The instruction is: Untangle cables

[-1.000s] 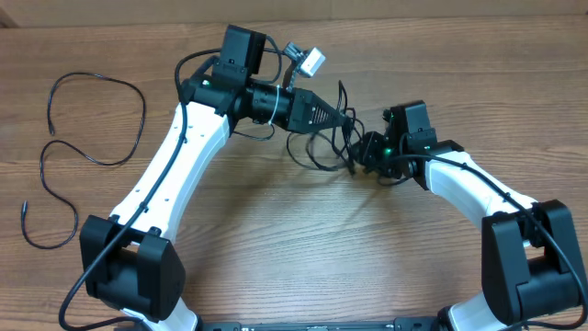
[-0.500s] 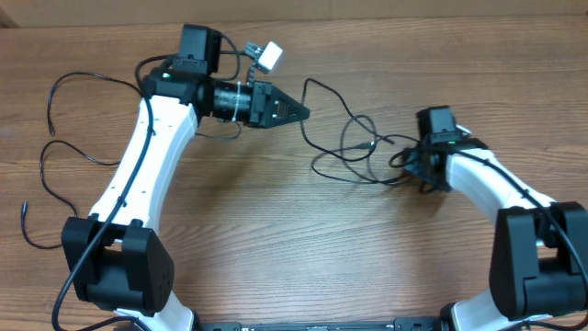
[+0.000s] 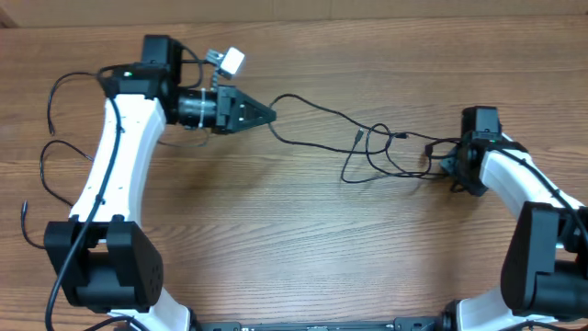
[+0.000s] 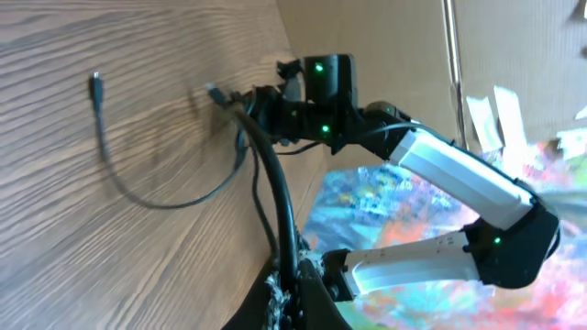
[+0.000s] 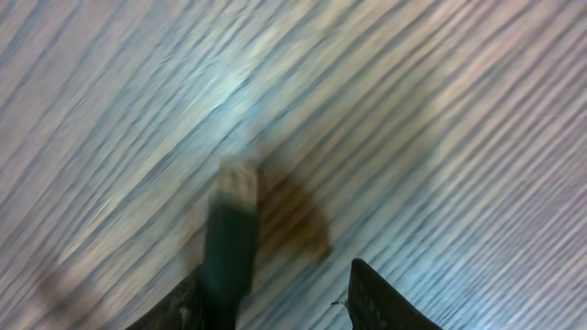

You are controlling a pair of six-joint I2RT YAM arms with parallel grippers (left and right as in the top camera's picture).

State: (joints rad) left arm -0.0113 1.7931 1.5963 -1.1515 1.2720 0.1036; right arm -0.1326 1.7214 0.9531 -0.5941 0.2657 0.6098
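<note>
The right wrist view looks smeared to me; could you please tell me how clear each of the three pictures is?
Right wrist view: heavy motion blur, wood grain streaked, a dark pale-tipped shape only a smudge. Overhead view: sharp, evenly lit, the cables crisp on the table, faint shadows. Left wrist view: grain and cables clear, colourful background soft.

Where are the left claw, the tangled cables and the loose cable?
left claw (image 3: 273, 116): overhead view, its closed tips.
tangled cables (image 3: 378, 140): overhead view, the knot of loops.
loose cable (image 3: 41, 167): overhead view, one of its bends.
</note>
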